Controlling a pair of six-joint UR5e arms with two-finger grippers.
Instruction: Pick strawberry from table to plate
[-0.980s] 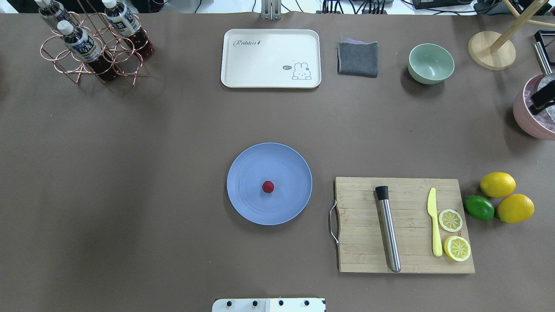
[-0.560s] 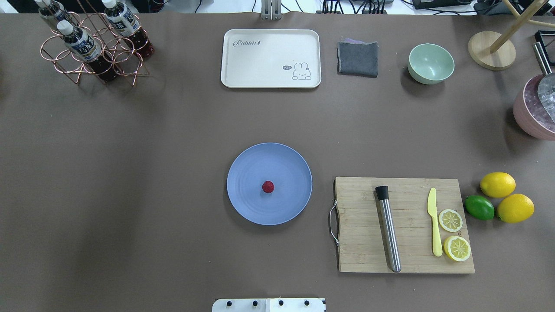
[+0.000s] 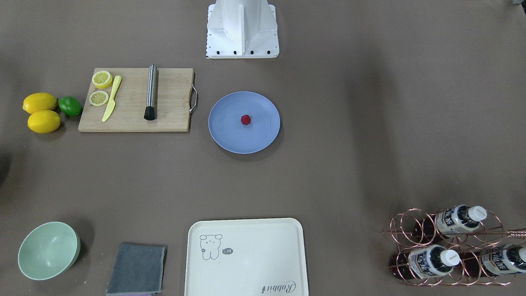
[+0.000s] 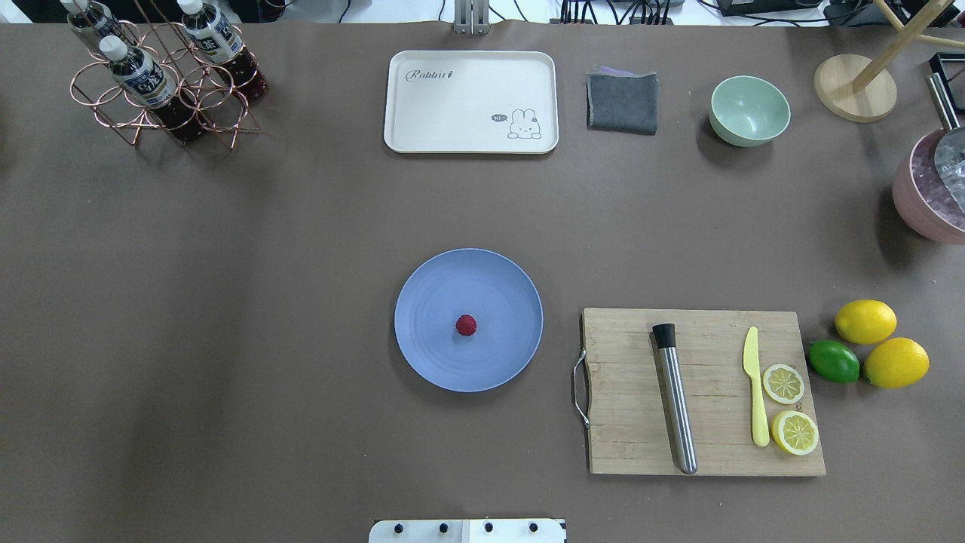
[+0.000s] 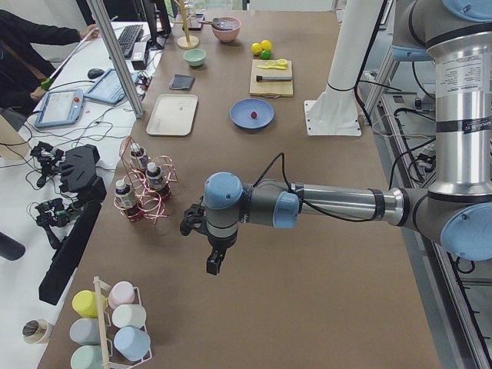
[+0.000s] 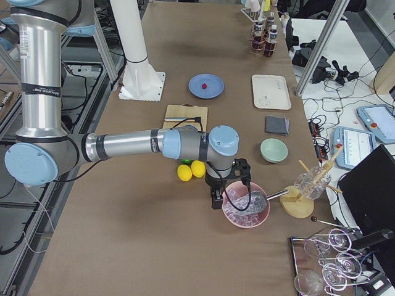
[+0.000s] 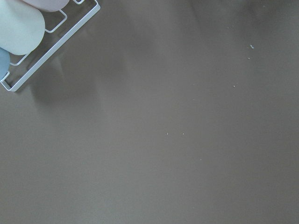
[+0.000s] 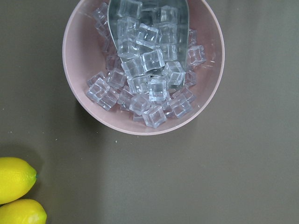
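Note:
The dark-red strawberry (image 4: pixel 466 325) (image 3: pixel 245 119) lies near the middle of the round blue plate (image 4: pixel 501 290) (image 3: pixel 228 129), which sits on the brown table (image 4: pixel 264 302). No gripper is near either one. The left gripper (image 5: pixel 214 261) hangs over bare table far off at the table's left end, seen only in the exterior left view, so I cannot tell whether it is open or shut. The right gripper (image 6: pixel 216 200) hovers beside the pink ice bowl (image 6: pixel 245 206) at the right end, seen only in the exterior right view, and its state cannot be told either.
A wooden cutting board (image 4: pixel 705 392) with a steel muddler, yellow knife and lemon slices lies right of the plate. Two lemons (image 4: pixel 865 321) and a lime (image 4: pixel 834 361) sit beyond it. A cream tray (image 4: pixel 471 102), grey cloth (image 4: pixel 622 100), green bowl (image 4: pixel 749 110) and bottle rack (image 4: pixel 162 75) line the far side.
A dark part of the right gripper over the pink bowl at the overhead view's right edge has moved out of that view. The strawberry and plate have not moved.

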